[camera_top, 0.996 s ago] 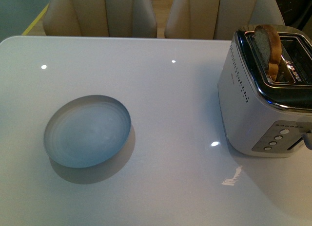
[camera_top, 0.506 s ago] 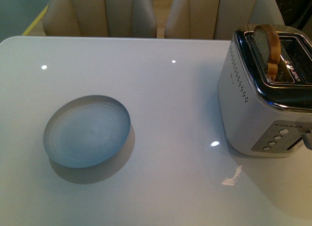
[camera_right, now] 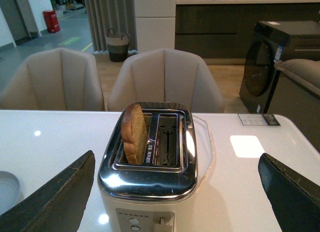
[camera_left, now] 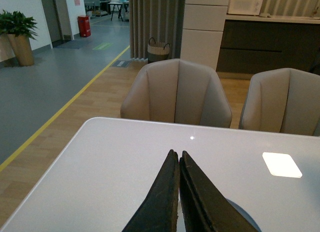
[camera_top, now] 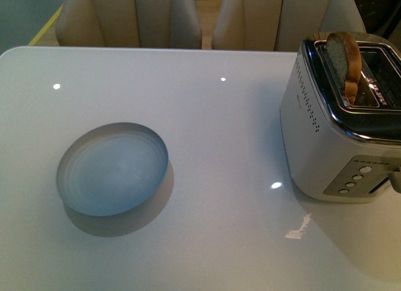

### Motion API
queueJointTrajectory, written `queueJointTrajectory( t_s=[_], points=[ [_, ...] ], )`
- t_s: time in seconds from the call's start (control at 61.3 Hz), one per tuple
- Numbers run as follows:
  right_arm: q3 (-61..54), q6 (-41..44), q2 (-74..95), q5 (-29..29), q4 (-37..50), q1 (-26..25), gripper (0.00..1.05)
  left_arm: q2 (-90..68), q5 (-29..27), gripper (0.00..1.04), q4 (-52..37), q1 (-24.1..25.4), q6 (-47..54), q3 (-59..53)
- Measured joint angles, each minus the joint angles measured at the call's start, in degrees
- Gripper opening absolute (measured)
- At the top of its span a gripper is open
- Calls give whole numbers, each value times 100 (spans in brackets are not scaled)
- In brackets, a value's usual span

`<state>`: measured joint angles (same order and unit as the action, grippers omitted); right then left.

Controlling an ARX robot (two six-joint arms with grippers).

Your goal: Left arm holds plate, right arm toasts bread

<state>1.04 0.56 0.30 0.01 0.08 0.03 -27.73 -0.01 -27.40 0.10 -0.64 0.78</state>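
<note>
White table: labelled toaster, bread, plate.

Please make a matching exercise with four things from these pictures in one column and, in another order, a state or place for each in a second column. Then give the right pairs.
Things:
1. bread
2. plate
3. left gripper
4. right gripper

States or places:
A. fingers pressed together, holding nothing
B. standing up out of a toaster slot
C. jaws wide apart, facing the toaster
D. lying empty on the white table

Pairs: 1-B, 2-D, 3-A, 4-C
</note>
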Motion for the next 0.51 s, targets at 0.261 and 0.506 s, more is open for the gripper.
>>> queueJointTrajectory(
  t_s=[0.261,0.506],
  points=[
    [0,0,0,0,0,0,96,898,-2,3,866,0,0,0],
    [0,0,0,0,0,0,96,1488,-2,3,1447,0,0,0]
  ],
)
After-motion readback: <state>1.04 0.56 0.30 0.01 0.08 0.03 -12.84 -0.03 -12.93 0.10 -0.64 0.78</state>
